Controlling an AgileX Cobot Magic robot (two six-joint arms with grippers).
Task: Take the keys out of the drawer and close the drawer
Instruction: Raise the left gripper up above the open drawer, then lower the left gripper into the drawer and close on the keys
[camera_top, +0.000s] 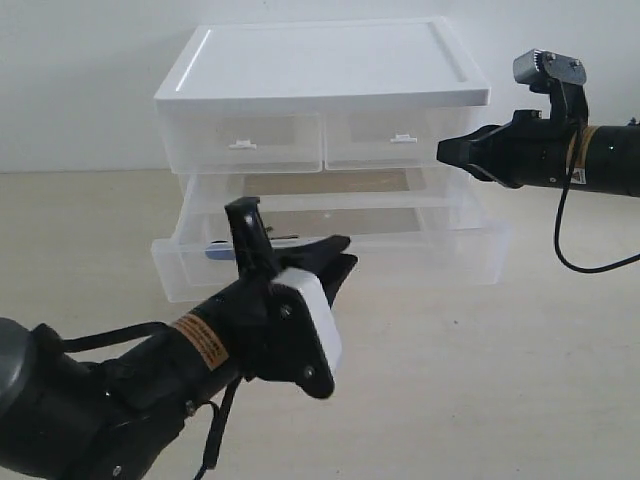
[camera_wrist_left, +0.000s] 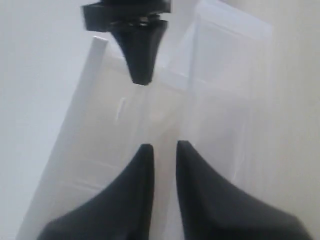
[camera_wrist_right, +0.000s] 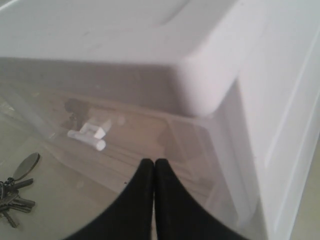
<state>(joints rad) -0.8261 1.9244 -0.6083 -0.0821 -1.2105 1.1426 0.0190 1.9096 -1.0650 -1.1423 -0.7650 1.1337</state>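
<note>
Exterior view: the drawer (camera_top: 430, 262) stands pulled out, long axis left-right, keys (camera_top: 220, 252) at its left end. Left gripper (camera_top: 346, 252) slightly apart; right gripper (camera_top: 443, 151) pinched together.

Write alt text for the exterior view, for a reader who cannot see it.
A white-topped translucent drawer unit stands on a pale table, its wide drawer pulled open with the keys inside. The left gripper points at the drawer from the front; the right gripper, shut, hovers beside the unit.
</note>
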